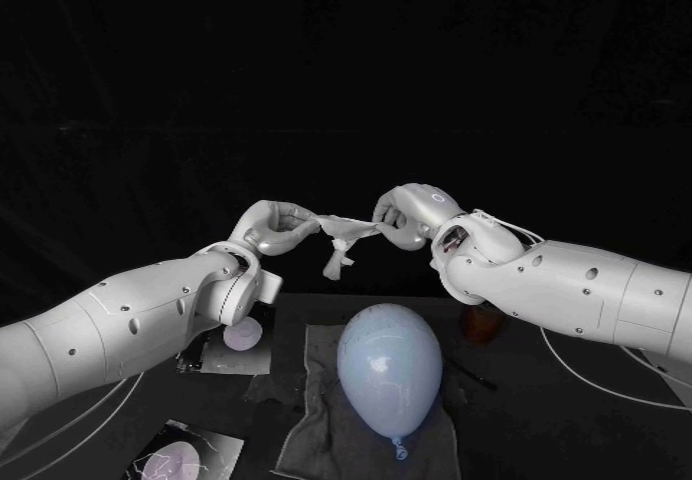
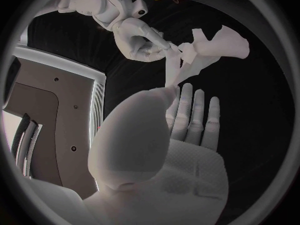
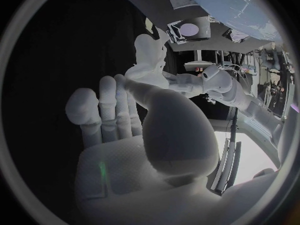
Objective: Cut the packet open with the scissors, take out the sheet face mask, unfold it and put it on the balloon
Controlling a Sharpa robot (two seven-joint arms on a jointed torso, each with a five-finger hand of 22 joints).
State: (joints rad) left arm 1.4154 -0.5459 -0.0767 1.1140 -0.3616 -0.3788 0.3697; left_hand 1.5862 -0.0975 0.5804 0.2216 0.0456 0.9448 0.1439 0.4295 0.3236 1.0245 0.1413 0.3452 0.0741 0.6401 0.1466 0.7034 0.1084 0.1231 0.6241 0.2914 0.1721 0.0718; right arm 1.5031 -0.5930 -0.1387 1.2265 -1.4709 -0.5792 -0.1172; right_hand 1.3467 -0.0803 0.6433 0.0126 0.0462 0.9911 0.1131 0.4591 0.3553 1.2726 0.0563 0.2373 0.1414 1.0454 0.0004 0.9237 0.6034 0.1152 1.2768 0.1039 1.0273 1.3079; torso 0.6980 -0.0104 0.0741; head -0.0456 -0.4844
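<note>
Above the balloon [image 1: 388,368], left hand [image 1: 278,226] and right hand [image 1: 414,212] fingers [image 1: 387,222] pinch the mask [image 1: 343,242].

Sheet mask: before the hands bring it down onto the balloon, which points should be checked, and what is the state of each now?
1. Both hands hold the sheet mask: ok; the left hand and the right hand each pinch one end.
2. Mask unfolded: not ok; it hangs bunched and twisted between them.
3. Balloon in place: ok; it lies bare on the grey cloth, below the hands.
4. Mask clear of the balloon: ok; it is in the air.
5. Eye and mouth openings turned correctly: cannot tell.
</note>
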